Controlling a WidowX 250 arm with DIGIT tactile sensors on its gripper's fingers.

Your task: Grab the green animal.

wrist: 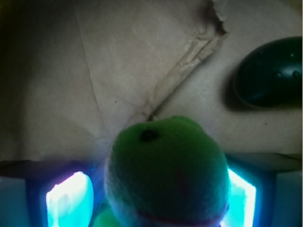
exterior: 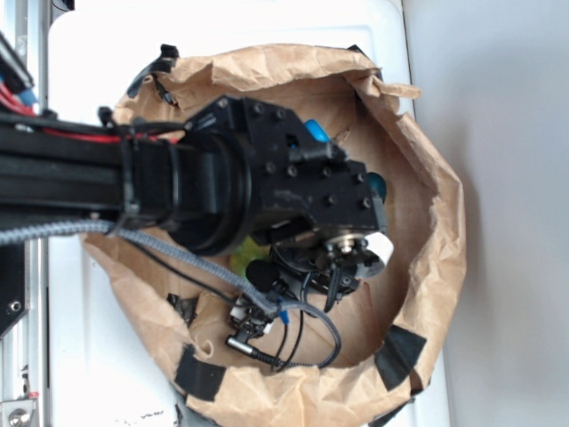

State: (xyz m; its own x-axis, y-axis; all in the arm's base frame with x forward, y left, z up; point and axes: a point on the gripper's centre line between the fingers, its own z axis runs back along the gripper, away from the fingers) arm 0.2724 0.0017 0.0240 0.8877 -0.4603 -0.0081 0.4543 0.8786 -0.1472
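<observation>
— Where was the green animal (wrist: 165,175) when you paused?

— Right in the claw's mouth. In the wrist view its fuzzy round head filled the lower middle, with one glowing fingertip pad (wrist: 68,198) on its left and the other on its right. It sat between them, centred as far as I could judge, down in the brown paper bag (exterior: 427,142).

— Were the jaws shut on it?

— I couldn't tell. The pads stood close against both flanks of the head, but the glare hid whether they were pressing the plush or merely beside it.

— And from outside?

— The exterior camera was little help. The arm and the gripper (exterior: 342,267) reached down into the bag and covered nearly everything; I saw only a sliver of lime green just left of the wrist.

— Which way did its body run?

— The head pointed away from the palm, toward the bag's floor crease, so I judged the long axis lay along the claw's reach, across the closing line.

— Anything nearby to worry about?

— The dark green cucumber-shaped thing (wrist: 272,73) lay well apart, up and right.
</observation>
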